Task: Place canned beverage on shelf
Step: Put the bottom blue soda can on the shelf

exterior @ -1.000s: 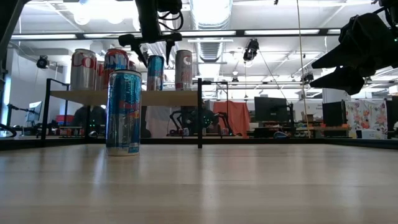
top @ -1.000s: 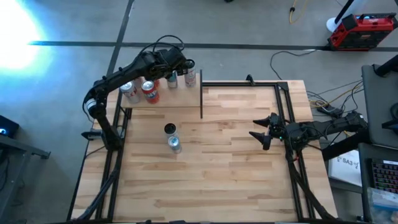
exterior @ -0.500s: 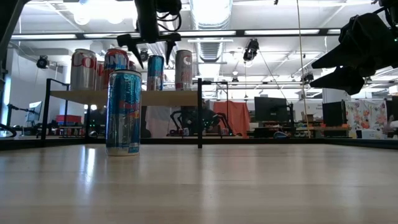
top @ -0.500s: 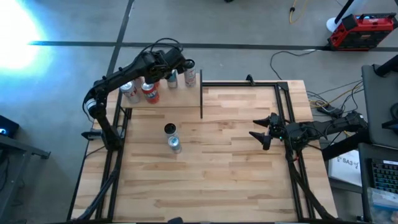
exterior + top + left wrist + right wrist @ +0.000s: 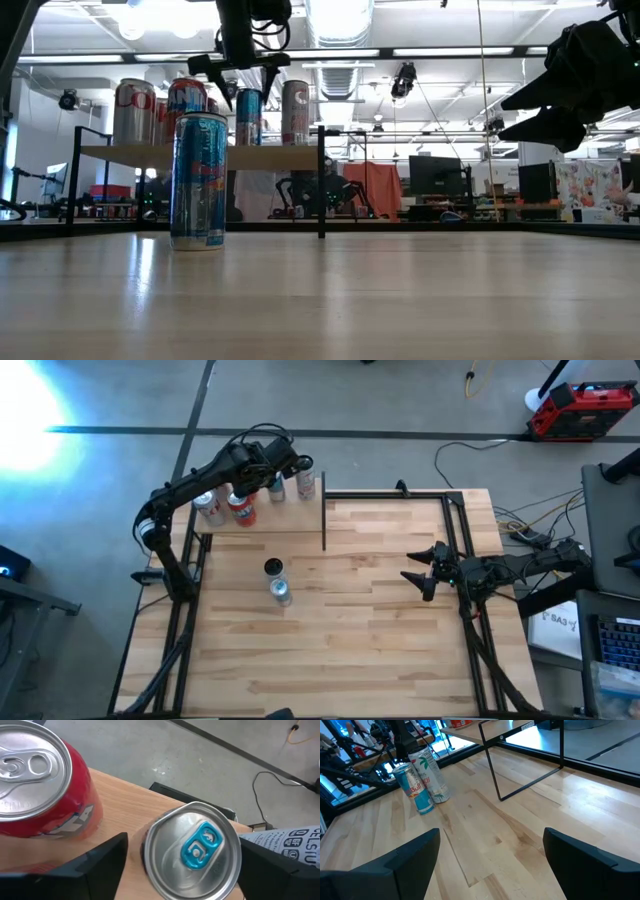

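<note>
Red can (image 5: 35, 790) beside blue-tab can (image 5: 192, 847) | shelf (image 5: 125, 795) | left gripper (image 5: 182, 865) astride

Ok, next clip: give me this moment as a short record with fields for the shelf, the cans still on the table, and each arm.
shelf: pale board at the table's far left corner, holding six cans
cans on shelf: one silver-and-red, three red, one blue-tabbed can, one pale can
cans on table: two, standing together, nearer than the shelf
left gripper: above the blue-tabbed can, fingers open either side of its top
right gripper: open, waiting at the table's right side, holding nothing
</note>
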You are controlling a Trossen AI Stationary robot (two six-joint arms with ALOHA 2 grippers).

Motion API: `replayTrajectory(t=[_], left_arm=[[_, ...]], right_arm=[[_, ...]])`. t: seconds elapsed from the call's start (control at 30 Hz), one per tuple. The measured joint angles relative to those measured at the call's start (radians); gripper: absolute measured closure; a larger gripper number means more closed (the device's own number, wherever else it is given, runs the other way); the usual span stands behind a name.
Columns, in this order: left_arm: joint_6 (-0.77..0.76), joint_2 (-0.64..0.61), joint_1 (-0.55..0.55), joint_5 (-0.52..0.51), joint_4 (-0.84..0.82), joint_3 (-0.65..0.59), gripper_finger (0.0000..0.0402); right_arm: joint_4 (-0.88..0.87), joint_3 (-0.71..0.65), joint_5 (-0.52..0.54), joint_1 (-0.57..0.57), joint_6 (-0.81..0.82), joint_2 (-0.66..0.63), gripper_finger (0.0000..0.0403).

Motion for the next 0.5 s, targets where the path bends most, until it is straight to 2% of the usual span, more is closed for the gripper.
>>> replayTrajectory(t=[0.27, 0.37, 0.5], left_arm=[[0.016, 0.000, 0.000, 0.000, -0.001, 0.000, 0.0158], [0.050, 0.000, 0.000, 0.000, 0.001, 0.000, 0.0163], [0.104, 0.001, 0.000, 0.005, 0.005, 0.000, 0.0152]], right_arm=[[0.000, 0.000, 0.000, 0.000, 0.000, 0.000, 0.0067], [0.000, 0.000, 0.000, 0.000, 0.000, 0.000, 0.0067], [0.000, 0.000, 0.000, 0.000, 0.000, 0.000, 0.0067]])
